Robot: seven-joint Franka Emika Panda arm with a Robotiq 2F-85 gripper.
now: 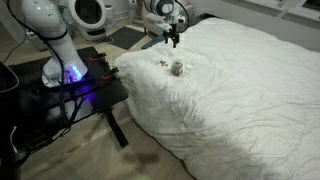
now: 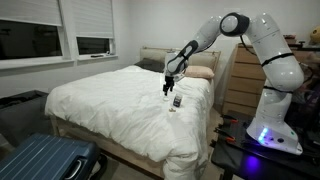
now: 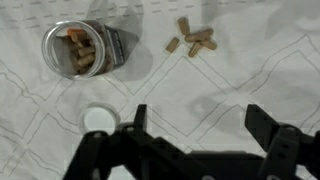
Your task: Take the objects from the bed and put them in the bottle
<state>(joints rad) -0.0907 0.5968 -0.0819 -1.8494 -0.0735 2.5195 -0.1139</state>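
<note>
1. end effector (image 3: 196, 112) is empty with the jaws spread wide; it hangs over the bed (image 1: 245, 95) with the fingers (image 3: 138, 122) pointing down at the duvet (image 3: 250, 60); it touches nothing
2. bottle (image 3: 80, 47) stands upright with its mouth open, on the bed near the edge on the robot's side, partway along that edge and away from the corners; the wrist view shows some tan bits already inside
3. the loose bits (image 3: 192, 40) lie in a tight little cluster on the duvet, just beside the bottle but not touching it; four or five, hard to count exactly; one sits slightly off toward the bottle side
4. white cap (image 3: 99, 120) lies flat on the duvet near the bottle, close by one finger; it is clear of the mouth
5. handling, my guess: the bits are very light, short and stubby, probably firm enough for a pinch; they are far smaller than the jaw span, so narrow the jaws before going down or the fingers will rake the whole cluster
6. grip point: across the short side of a single bit, fingertips only; take the outlier first, since it has room around it
7. the surface is soft; pressing down will dent the duvet, so bits may roll into the dent or a fold may get pinched along with one; come down light
8. the bottle looks light too and sits on soft bedding; a knock on the rim could tip it and spill the contents; release from just above the mouth, centred
</note>
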